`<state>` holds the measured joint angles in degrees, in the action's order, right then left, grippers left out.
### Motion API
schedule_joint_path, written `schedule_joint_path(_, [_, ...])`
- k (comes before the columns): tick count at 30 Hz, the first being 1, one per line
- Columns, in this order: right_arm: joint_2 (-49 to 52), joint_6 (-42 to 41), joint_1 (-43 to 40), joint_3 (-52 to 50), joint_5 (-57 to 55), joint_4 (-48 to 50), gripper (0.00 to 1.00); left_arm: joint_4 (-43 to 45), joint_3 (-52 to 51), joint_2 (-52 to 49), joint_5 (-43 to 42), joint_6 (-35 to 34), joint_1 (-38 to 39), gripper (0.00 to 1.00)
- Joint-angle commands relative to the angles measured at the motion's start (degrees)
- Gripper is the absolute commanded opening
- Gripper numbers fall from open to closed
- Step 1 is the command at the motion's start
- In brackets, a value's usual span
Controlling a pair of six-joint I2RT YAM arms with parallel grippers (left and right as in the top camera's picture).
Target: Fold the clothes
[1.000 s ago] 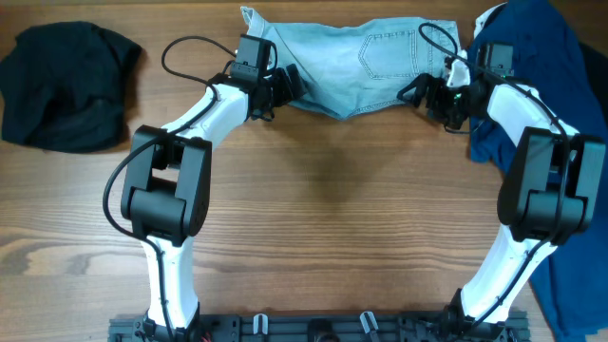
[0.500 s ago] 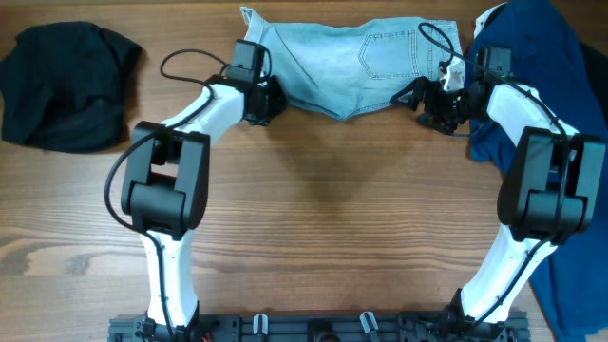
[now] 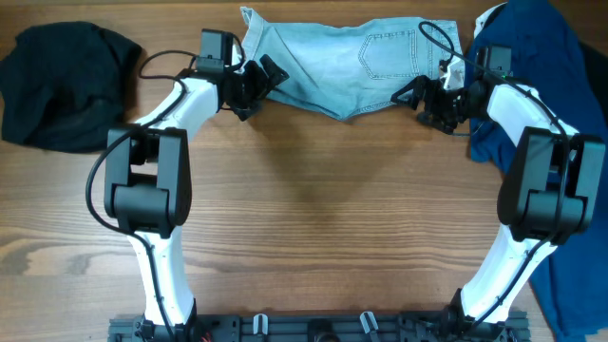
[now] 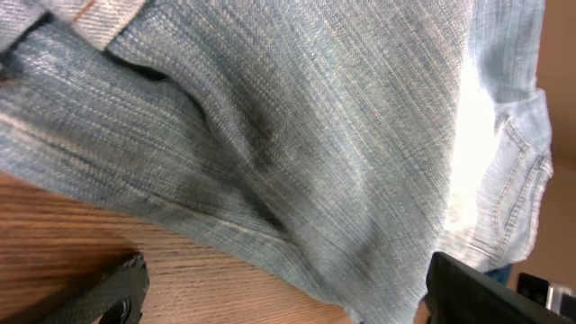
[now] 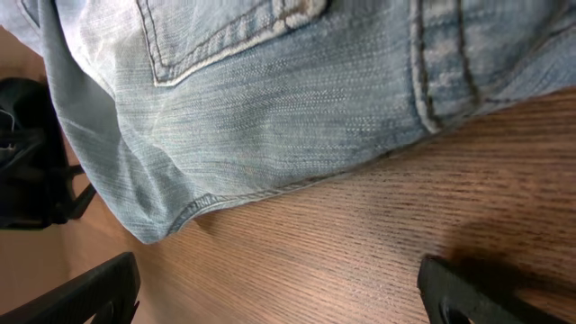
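The pale-blue denim shorts lie spread along the table's far edge, a stitched back pocket facing up. My left gripper stands open at the shorts' left lower edge. In the left wrist view the denim fills the frame, and its hem and bare wood lie between the left gripper's dark fingers. My right gripper is open at the shorts' right lower corner. In its wrist view only wood lies between the right gripper's fingers, with the hem just beyond.
A black garment is bunched at the far left of the wooden table. A larger dark-blue garment hangs along the right side, partly under my right arm.
My left arm has swung left along the shorts' edge; its jaws were open before and still stand open. The right gripper edged slightly left. The shorts lie as before.
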<state>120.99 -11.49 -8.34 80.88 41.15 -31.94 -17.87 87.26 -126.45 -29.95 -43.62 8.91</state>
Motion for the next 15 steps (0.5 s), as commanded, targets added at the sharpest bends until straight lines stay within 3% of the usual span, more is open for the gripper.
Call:
schedule_joint_path(1, [1.05, 0.96, 0.22, -0.11, 1.40, 1.05, 1.00, 2.23, -2.14, -1.77, -4.00, -0.59, -0.04, 1.00])
schedule_joint_path(6, [0.07, 2.45, 0.22, -0.11, 6.14, 2.73, 1.00, 4.44, -2.12, 6.40, -6.14, -0.33, 0.92, 0.91])
schedule_joint_path(15, [-2.34, -7.26, -1.75, -0.11, 1.25, 8.66, 1.00, 3.04, -2.14, 9.75, -4.59, -0.11, 0.94, 0.98])
